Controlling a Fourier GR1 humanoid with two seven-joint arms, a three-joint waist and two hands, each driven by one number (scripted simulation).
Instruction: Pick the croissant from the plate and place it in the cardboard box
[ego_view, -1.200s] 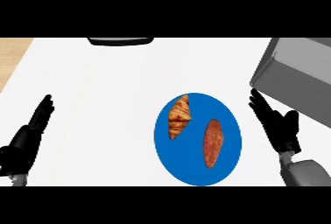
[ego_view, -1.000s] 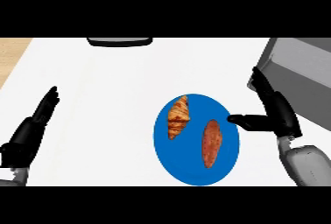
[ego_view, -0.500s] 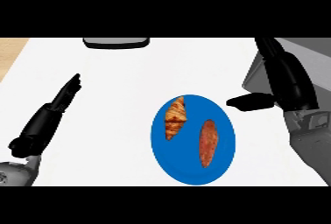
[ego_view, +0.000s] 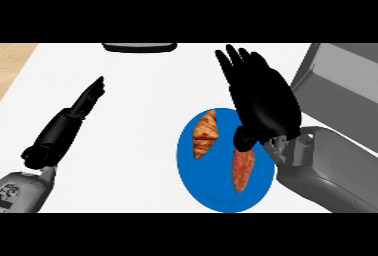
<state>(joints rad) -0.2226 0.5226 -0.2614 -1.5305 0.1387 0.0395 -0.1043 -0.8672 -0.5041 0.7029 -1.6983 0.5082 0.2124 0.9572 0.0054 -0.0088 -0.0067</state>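
- Nearest me, the blue plate (ego_view: 193, 187) sits on the white table (ego_view: 140, 100), carrying two foods: the croissant (ego_view: 205, 134) on its left part and a longer reddish sweet potato to the right. Neither has shifted on the plate in the last second.
- The right hand (ego_view: 262, 97) has swung in from the plate's right side and now hangs over the plate's upper right part, fingers (ego_view: 236, 62) straight and spread, holding nothing. It is beside the croissant, not on it, so I judge the grasp has yet to start.
- The left hand (ego_view: 70, 125) has stretched forward on the left, fingers straight, well apart from the plate.
- Farther off, the grey box (ego_view: 339, 95) waits at the right edge, and a dark object (ego_view: 139, 47) lies at the far edge.
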